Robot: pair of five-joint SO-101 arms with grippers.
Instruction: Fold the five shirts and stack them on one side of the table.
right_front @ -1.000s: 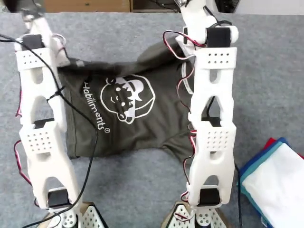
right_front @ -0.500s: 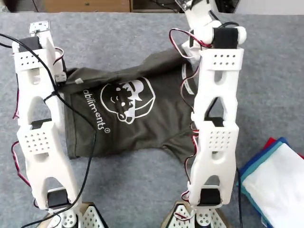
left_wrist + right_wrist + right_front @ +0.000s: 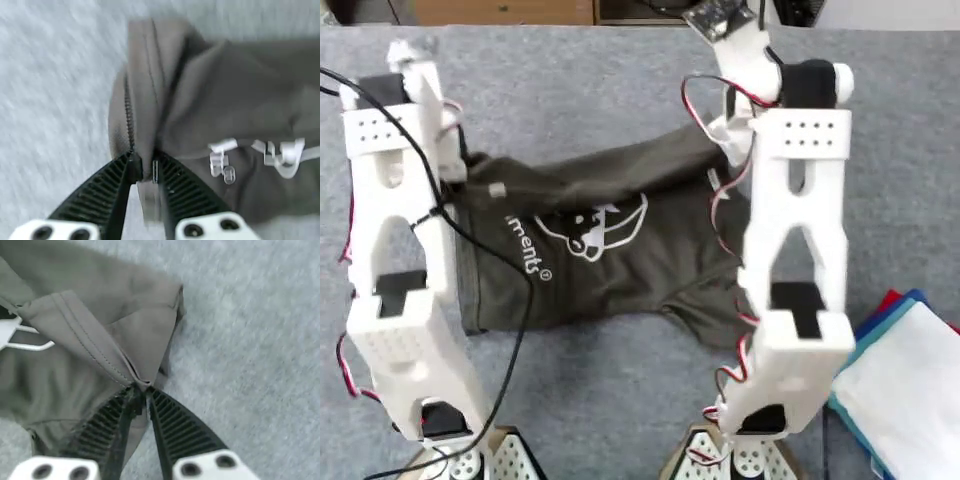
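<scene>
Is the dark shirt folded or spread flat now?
Half folded. The left gripper and right gripper pinch the far edge of the shirt, doubled over the top of the white print.

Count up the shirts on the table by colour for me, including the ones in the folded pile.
olive shirt, half folded: 1
white shirt, top of the pile: 1
teal shirt, edge showing: 1
blue shirt, edge showing: 1
red shirt, corner showing: 1
Total: 5
</scene>
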